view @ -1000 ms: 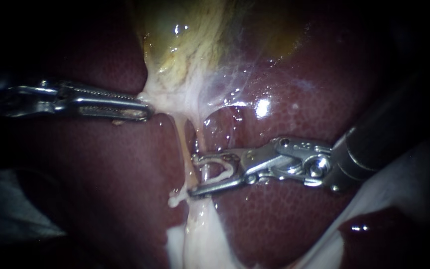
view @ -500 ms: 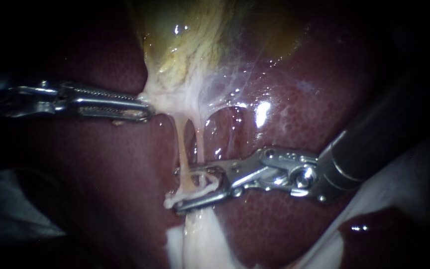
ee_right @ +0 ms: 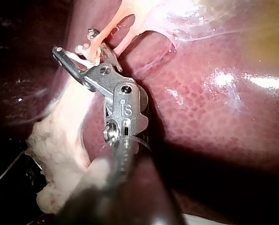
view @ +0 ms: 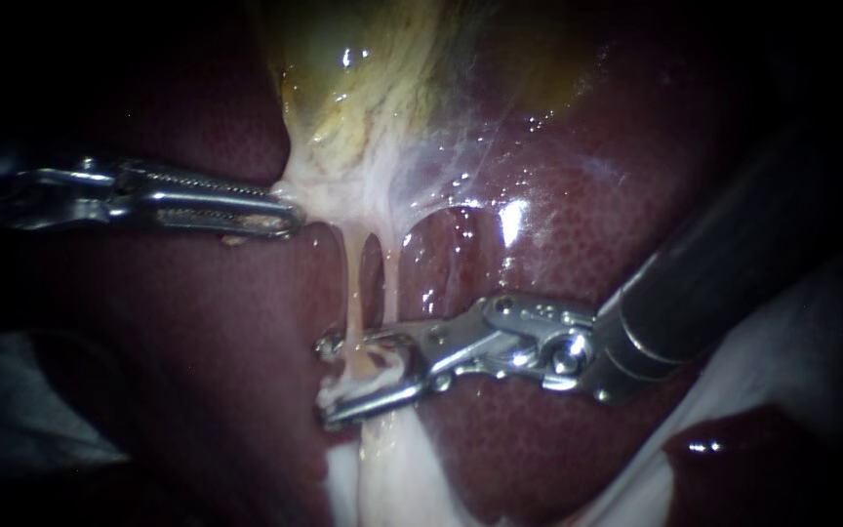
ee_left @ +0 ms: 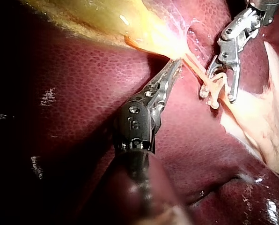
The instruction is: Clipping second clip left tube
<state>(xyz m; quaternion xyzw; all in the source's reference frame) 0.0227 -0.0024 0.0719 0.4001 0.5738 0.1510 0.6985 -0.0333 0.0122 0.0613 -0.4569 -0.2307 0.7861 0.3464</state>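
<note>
The right instrument [view: 326,379] had its jaws spread, straddling the left tube [view: 353,288] low down, where it ran from the gallbladder [view: 373,88] across the liver [view: 558,439]. The left instrument [view: 280,217] had its jaws clamped on the gallbladder at its neck and held both tubes taut. The right tube [view: 389,278] seemed to pass behind the upper jaw, outside the spread jaws, so only the left tube lay between them. A good clip would call for keeping only the left tube between the jaws — square across it, tips showing past its far side — then closing.
</note>
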